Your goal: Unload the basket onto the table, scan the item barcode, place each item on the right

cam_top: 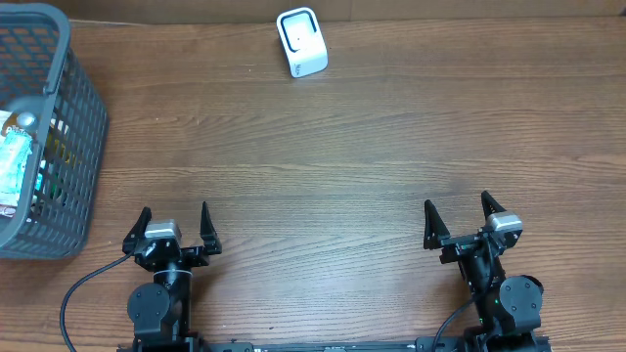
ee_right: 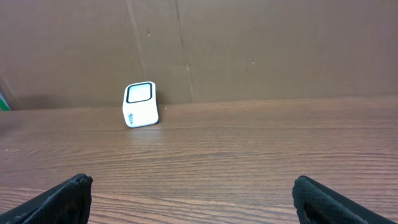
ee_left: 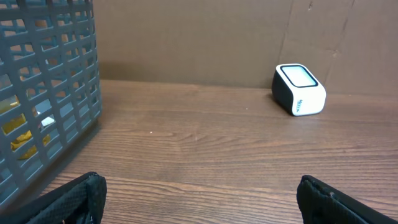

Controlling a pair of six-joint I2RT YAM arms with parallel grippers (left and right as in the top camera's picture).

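Observation:
A white barcode scanner (cam_top: pixel 301 41) with a dark window stands at the back of the wooden table, also seen in the left wrist view (ee_left: pixel 298 89) and the right wrist view (ee_right: pixel 141 104). Items lie inside a grey basket (cam_top: pixel 83 127) at the far left; a green and white packet (cam_top: pixel 14 161) shows among them. My left gripper (cam_top: pixel 174 225) rests open near the front edge, nothing between its fingers (ee_left: pixel 81 196). My right gripper (cam_top: pixel 460 217) is open too, at the front right, and holds nothing.
The grey basket's mesh wall (ee_left: pixel 46 93) fills the left of the left wrist view, with yellow items behind it. A brown cardboard wall (ee_right: pixel 249 50) rises behind the table's back edge. Bare wood (cam_top: pixel 323 166) lies between the grippers and the scanner.

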